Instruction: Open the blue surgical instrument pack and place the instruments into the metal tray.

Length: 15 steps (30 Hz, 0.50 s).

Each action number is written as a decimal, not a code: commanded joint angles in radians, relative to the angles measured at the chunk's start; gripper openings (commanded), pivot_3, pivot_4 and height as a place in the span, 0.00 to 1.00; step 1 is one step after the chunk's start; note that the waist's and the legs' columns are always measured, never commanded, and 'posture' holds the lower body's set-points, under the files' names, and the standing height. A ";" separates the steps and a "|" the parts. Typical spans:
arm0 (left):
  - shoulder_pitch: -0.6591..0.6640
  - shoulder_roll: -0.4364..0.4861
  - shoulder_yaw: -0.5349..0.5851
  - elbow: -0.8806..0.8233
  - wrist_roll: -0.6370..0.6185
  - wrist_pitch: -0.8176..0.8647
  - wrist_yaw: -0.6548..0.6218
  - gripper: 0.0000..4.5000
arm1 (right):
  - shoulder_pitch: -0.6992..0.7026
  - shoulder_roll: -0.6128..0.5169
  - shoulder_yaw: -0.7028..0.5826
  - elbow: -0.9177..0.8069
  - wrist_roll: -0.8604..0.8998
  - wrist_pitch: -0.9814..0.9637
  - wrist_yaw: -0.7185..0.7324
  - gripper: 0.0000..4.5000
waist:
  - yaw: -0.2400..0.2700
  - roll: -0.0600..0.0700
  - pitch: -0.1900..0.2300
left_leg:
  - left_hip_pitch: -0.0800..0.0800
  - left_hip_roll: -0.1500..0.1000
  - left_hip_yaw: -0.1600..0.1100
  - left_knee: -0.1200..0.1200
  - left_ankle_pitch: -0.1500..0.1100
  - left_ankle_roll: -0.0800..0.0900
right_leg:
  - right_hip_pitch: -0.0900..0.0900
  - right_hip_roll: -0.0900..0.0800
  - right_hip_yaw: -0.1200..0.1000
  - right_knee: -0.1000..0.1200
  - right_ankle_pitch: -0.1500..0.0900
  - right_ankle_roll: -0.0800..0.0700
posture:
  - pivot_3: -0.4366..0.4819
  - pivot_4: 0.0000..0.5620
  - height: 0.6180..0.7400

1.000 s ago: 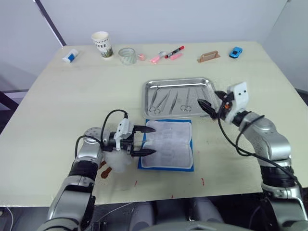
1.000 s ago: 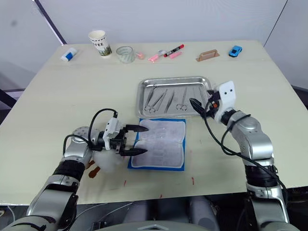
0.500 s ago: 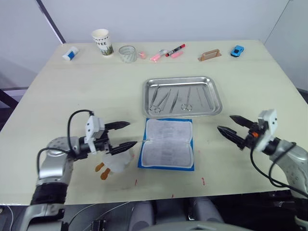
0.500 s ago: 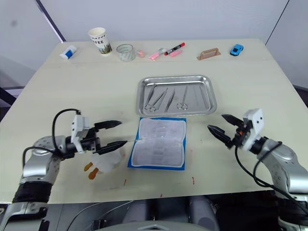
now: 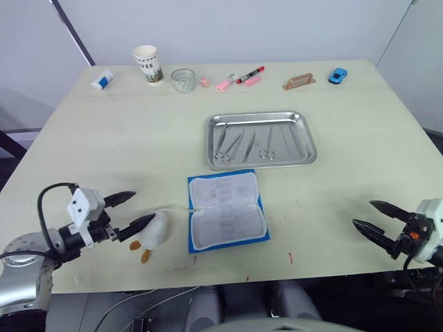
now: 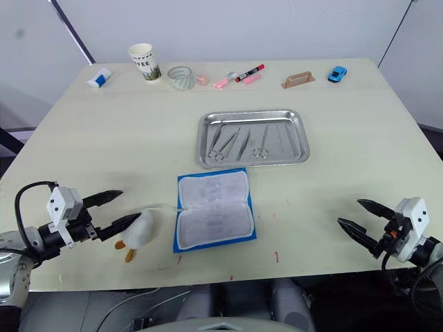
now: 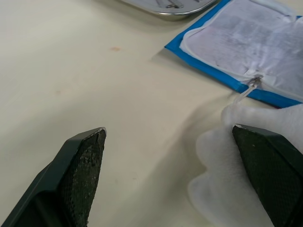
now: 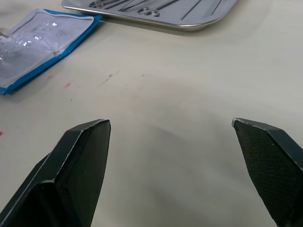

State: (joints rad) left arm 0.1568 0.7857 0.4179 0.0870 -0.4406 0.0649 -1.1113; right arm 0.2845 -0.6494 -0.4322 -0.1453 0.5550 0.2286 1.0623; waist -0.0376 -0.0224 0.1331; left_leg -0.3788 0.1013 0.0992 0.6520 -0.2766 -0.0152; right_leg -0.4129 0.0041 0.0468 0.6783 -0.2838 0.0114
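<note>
Left eye view | pack open | instruments in tray | both claws released

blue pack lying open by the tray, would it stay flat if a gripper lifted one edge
The blue pack lies open and flat with a crinkly pale lining, so it is probably thin, light and floppy; lifted by one edge it would likely sag or fold at its middle crease.

Both arms have drawn back toward the near table edge: the left gripper from the flat bright-blue instrument pack, the right gripper from the shiny steel tray. The opened pack has slid left and tilted; the white plush toy shifted left with it.
</note>
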 commanded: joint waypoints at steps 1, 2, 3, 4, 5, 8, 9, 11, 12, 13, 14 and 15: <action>-0.001 0.005 0.014 -0.036 -0.017 0.007 0.006 1.00 | -0.005 -0.017 -0.029 -0.015 0.011 -0.024 0.004 1.00 | 0.001 0.000 0.000 | 0.000 0.000 0.000 0.000 0.000 0.000 | 0.000 0.000 0.000 0.000 0.000 0.000 | 0.48 0.27 1.00; -0.004 0.006 0.013 -0.039 -0.023 0.009 0.001 1.00 | -0.006 -0.013 -0.023 -0.021 0.011 -0.023 -0.001 1.00 | 0.001 0.000 0.000 | 0.000 0.000 0.000 0.000 0.000 0.000 | 0.000 0.000 0.000 0.000 0.000 0.000 | 0.48 0.27 1.00; -0.010 0.007 0.011 -0.043 -0.032 0.017 -0.004 1.00 | -0.008 -0.009 -0.017 -0.026 0.009 -0.023 -0.006 1.00 | 0.002 0.000 0.000 | 0.000 0.000 0.000 0.000 0.000 0.000 | 0.000 0.000 0.000 0.000 0.000 0.000 | 0.48 0.27 1.00; -0.015 0.008 0.011 -0.048 -0.046 0.028 -0.013 1.00 | -0.008 -0.006 -0.012 -0.030 0.008 -0.025 -0.008 1.00 | 0.003 0.000 0.000 | -0.001 0.000 0.000 0.000 0.000 0.000 | 0.000 0.000 0.000 0.000 0.000 0.000 | 0.48 0.27 1.00; -0.020 0.009 0.012 -0.057 -0.061 0.039 -0.020 1.00 | -0.010 -0.003 -0.009 -0.032 0.008 -0.025 -0.011 1.00 | 0.003 0.000 0.000 | -0.001 0.000 0.000 0.000 0.000 0.000 | 0.000 0.000 0.000 0.000 0.000 0.000 | 0.48 0.27 1.00; -0.038 0.005 0.033 -0.080 -0.120 0.092 -0.025 1.00 | -0.012 -0.001 -0.006 -0.032 0.007 -0.029 -0.014 1.00 | 0.006 0.000 0.000 | -0.001 0.000 0.000 0.000 0.000 0.000 | 0.000 0.000 0.000 -0.001 0.000 0.000 | 0.48 0.27 1.00; -0.042 0.009 0.040 -0.082 -0.138 0.108 -0.032 1.00 | -0.010 -0.001 -0.006 -0.033 0.008 -0.030 -0.014 1.00 | 0.006 0.000 0.000 | -0.001 0.000 0.000 0.000 0.000 0.000 | 0.000 0.000 0.000 -0.001 0.000 0.000 | 0.48 0.27 1.00; -0.042 0.022 0.048 -0.077 -0.154 0.122 -0.054 1.00 | -0.010 0.000 -0.005 -0.035 0.010 -0.033 -0.016 1.00 | 0.006 0.000 0.000 | -0.001 0.000 0.000 0.000 0.000 0.000 | 0.000 0.000 0.000 -0.001 0.000 0.000 | 0.48 0.27 1.00; -0.039 0.027 0.053 -0.070 -0.154 0.118 -0.065 1.00 | -0.010 0.000 -0.005 -0.034 0.011 -0.035 -0.016 1.00 | 0.006 0.000 0.000 | -0.001 0.000 0.000 0.000 0.000 0.000 | 0.000 0.000 0.000 0.000 0.000 0.000 | 0.48 0.27 1.00; -0.034 0.032 0.057 -0.063 -0.154 0.117 -0.073 1.00 | -0.010 0.002 -0.005 -0.035 0.011 -0.036 -0.016 1.00 | 0.005 -0.001 0.000 | -0.001 0.000 0.000 0.000 0.000 0.000 | 0.000 0.000 0.000 0.000 0.000 0.000 | 0.48 0.27 1.00; -0.026 0.037 0.059 -0.058 -0.149 0.111 -0.083 1.00 | -0.010 0.002 -0.005 -0.033 0.011 -0.038 -0.016 1.00 | 0.005 -0.001 0.000 | -0.001 0.000 0.000 0.000 0.000 0.000 | 0.000 0.000 0.000 0.000 0.000 0.000 | 0.48 0.27 1.00; -0.014 0.041 0.062 -0.052 -0.140 0.101 -0.092 1.00 | -0.011 0.003 -0.005 -0.032 0.009 -0.042 -0.015 1.00 | 0.005 -0.001 0.000 | -0.001 0.000 0.000 0.000 0.000 0.000 | 0.000 0.000 0.000 0.000 0.000 0.000 | 0.48 0.27 1.00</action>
State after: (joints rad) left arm 0.1270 0.8042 0.4331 0.0357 -0.5722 0.1838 -1.1818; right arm 0.2753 -0.6468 -0.4271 -0.1524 0.5551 0.2112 1.0466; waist -0.0326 -0.0231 0.1335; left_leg -0.3797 0.1012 0.0993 0.6518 -0.2767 -0.0153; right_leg -0.4130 0.0043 0.0468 0.6780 -0.2838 0.0111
